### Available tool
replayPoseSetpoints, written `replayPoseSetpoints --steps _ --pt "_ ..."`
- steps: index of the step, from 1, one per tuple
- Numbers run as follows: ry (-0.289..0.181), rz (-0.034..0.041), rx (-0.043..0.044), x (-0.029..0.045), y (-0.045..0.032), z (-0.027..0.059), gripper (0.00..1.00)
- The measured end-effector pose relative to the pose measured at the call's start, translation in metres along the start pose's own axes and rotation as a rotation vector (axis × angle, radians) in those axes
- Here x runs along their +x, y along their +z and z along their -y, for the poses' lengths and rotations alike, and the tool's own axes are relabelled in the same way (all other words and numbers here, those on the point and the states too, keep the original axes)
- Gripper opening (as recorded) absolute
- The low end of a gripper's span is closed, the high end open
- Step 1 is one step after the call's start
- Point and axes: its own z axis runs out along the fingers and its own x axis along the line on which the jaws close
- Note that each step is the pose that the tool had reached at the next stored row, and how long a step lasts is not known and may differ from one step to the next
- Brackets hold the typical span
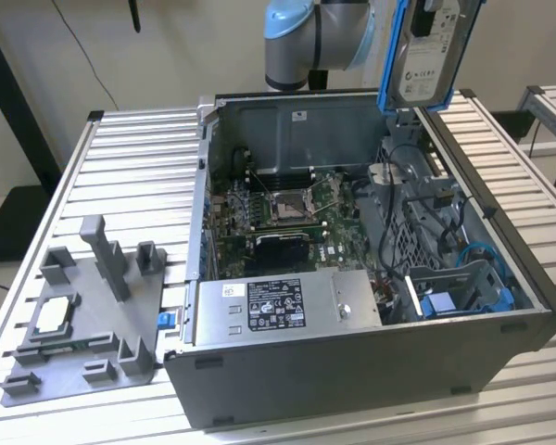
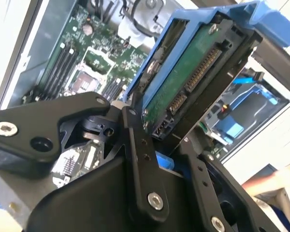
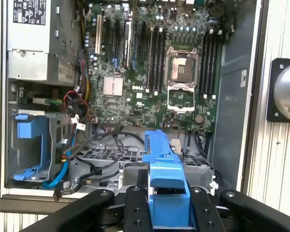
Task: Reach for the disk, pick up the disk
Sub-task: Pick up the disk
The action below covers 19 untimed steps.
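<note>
The disk (image 1: 430, 51) hangs upright above the far right corner of the open computer case (image 1: 352, 371); its white label and bright blue bracket face the exterior view. In the second wrist view the disk (image 2: 188, 77) shows its green circuit board and connector. My gripper (image 2: 166, 154) is shut on it, with a black finger (image 2: 135, 145) pressed against each side of the bracket. In the first wrist view the disk's blue bracket edge (image 3: 164, 169) stands between the gripper (image 3: 168, 210) fingers, above the case's interior.
Inside the case lie the motherboard (image 1: 287, 209), a power supply (image 1: 278, 306) and a drive bay holding another blue bracket (image 1: 440, 301). A grey fixture (image 1: 83, 324) sits on the slatted table at the exterior view's left. A person's arm (image 2: 275, 179) is in the background.
</note>
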Motion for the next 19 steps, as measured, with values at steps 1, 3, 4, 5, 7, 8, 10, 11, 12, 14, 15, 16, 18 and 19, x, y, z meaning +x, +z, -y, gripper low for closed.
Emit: replayPoseSetpoints --steps 1,3,4,5,7,8,10,11,12,14,15,16,18,19 --pt "0.000 0.0000 0.0000 0.0000 0.0000 0.0000 0.00" --pt "0.000 -0.0002 0.0000 0.0000 -0.0001 0.0000 0.00" --pt "0.000 -0.0001 0.0000 0.0001 -0.0001 0.0001 0.00" --pt "0.000 -0.0002 0.0000 0.0001 -0.0001 0.0001 0.00" --pt "0.000 -0.0001 0.0000 0.0001 -0.0001 0.0001 0.00" --pt "0.000 -0.0001 0.0000 0.0005 -0.0001 0.0001 0.00" --pt "0.000 -0.0002 0.0000 0.0019 -0.0002 0.0000 0.00" --pt "0.000 -0.0002 0.0000 0.0031 -0.0002 0.0000 0.00" --pt "0.000 -0.0002 0.0000 0.0044 -0.0002 -0.0001 0.00" --pt "0.000 -0.0001 0.0000 0.0079 -0.0003 -0.0001 0.00" --pt "0.000 -0.0001 -0.0002 0.0097 -0.0003 -0.0002 0.00" --pt "0.000 -0.0001 -0.0004 0.0114 -0.0003 -0.0003 0.00" --pt "0.000 -0.0001 -0.0007 0.0149 -0.0004 -0.0004 0.00" --pt "0.000 -0.0002 -0.0009 0.0166 -0.0005 -0.0004 0.00"
